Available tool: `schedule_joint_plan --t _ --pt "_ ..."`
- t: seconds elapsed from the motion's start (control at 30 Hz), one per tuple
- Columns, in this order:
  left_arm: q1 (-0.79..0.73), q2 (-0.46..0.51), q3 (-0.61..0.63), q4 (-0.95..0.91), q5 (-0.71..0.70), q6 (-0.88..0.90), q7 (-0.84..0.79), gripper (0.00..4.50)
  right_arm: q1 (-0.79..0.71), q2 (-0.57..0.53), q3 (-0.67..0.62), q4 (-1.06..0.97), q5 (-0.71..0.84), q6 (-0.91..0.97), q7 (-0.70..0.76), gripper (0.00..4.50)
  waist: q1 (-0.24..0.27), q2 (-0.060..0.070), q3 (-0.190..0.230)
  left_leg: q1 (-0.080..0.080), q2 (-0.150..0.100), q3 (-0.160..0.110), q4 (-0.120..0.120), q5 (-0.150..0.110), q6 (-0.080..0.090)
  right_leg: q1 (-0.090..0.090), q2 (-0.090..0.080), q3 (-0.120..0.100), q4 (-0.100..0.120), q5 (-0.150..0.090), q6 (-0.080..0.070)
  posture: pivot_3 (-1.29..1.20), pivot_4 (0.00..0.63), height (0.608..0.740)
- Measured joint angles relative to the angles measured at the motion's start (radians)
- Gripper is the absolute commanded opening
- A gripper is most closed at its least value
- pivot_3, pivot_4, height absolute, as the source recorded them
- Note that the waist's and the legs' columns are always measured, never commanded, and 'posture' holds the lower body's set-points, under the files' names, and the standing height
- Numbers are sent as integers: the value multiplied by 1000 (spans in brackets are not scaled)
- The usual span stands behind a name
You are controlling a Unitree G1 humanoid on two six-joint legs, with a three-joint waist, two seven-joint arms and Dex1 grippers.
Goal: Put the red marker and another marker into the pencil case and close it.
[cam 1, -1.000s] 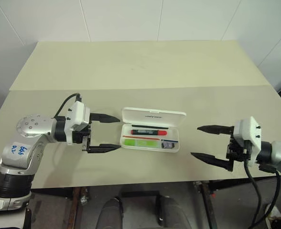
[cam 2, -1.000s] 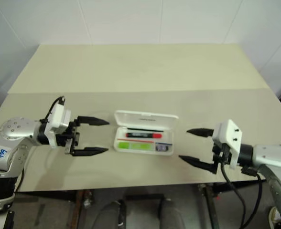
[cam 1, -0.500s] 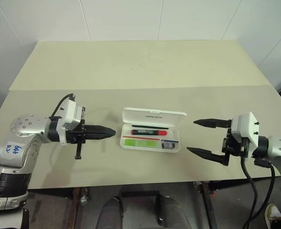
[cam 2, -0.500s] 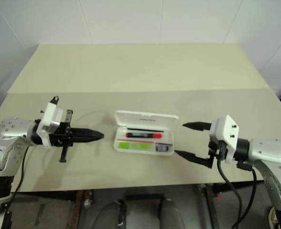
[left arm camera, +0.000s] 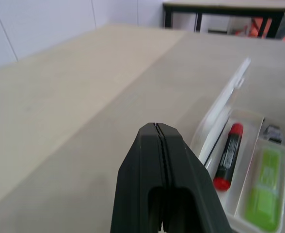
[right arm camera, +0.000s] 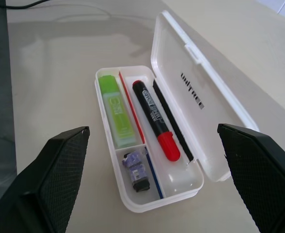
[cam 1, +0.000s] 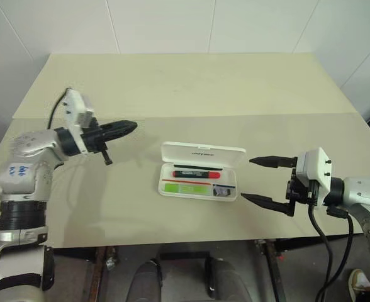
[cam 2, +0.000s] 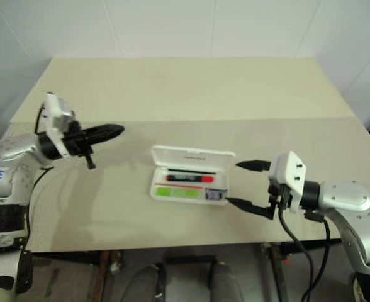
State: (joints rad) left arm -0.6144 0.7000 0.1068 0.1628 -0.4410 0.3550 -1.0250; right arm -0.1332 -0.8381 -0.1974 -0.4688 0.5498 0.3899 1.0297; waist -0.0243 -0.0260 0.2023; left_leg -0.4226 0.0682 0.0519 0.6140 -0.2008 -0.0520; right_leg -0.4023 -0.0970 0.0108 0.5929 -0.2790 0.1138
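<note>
The white pencil case (cam 1: 201,155) lies open in the middle of the table, its lid tilted back. Inside it rest the red marker (cam 1: 196,173), black with a red end, and the other marker (cam 1: 188,188), a stubby light-green one. The right wrist view looks into the pencil case (right arm camera: 181,73), with the red marker (right arm camera: 155,117) beside the green marker (right arm camera: 116,108). My left gripper (cam 1: 129,126) is shut and empty, raised above the table left of the case and behind it. Just right of the case, my right gripper (cam 1: 257,179) stands open with nothing between its fingers.
A small dark item (right arm camera: 138,166) sits in the case's end compartment. The beige table (cam 1: 185,88) stretches far behind the case to a white wall. The table's front edge runs close below the case.
My left gripper went from open to shut, then rose and swung away to the left and back from the case. The right gripper crept slightly towards the case, still open.
</note>
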Motion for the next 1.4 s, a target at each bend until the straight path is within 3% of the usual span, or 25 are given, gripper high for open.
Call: schedule_joint_plan --t 0.33,0.77,1.07,1.4 --pt "-78 -97 -128 128 99 -90 -51 25 15 24 3 -52 1 2 -54 4500 3 0 0 0 0 0 0 0 0 0 0 0 0 0 1 0 150 740" --pt "-121 -130 -158 173 136 -147 -120 25 40 44 2 -79 0 2 -110 4500 3 0 0 0 0 0 0 0 0 0 0 0 0 4 7 0 150 740" --pt "-114 -104 -237 113 144 -152 -274 25 51 54 2 -82 0 2 -140 4500 2 0 0 0 0 0 0 0 0 0 0 0 0 3 6 0 150 740" --pt "-117 -128 -325 133 255 -186 -266 25 50 56 2 -82 -1 2 -163 4500 2 0 0 0 0 0 0 0 0 0 0 0 0 3 5 0 150 740"
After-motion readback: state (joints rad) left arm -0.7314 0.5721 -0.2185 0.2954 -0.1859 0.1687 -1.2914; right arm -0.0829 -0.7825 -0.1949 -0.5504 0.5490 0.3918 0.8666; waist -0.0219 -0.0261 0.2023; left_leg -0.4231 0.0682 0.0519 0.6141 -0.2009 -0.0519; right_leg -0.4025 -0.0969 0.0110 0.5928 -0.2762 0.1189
